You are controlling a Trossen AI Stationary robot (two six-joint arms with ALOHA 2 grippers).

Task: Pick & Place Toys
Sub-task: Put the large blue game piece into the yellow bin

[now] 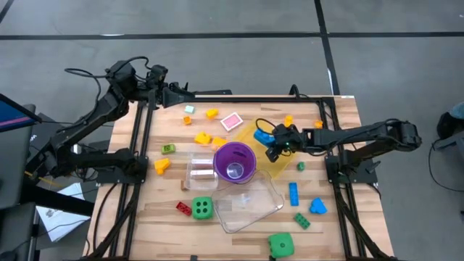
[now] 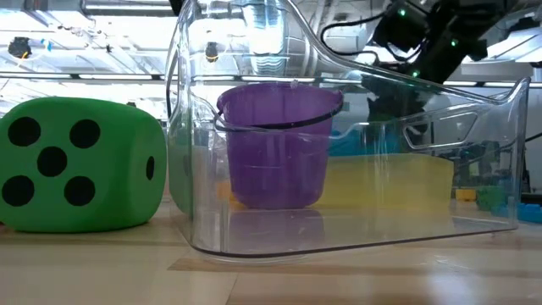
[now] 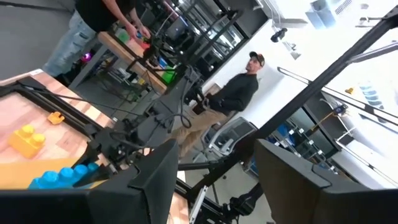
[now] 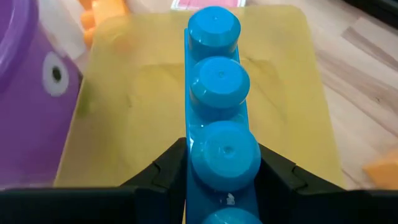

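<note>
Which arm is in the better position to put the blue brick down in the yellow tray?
The right arm. Its right gripper is shut on the blue brick directly above the yellow tray. The left gripper waits at the table's far left edge, holding nothing.

A grey floor (image 1: 232,18) crossed by dark seams surrounds the wooden bench (image 1: 239,235). In the left wrist view, a seated person (image 3: 239,90) in dark clothes and a standing person (image 3: 93,18) occupy a bright workshop beside a cluttered workbench (image 3: 134,53).
</note>
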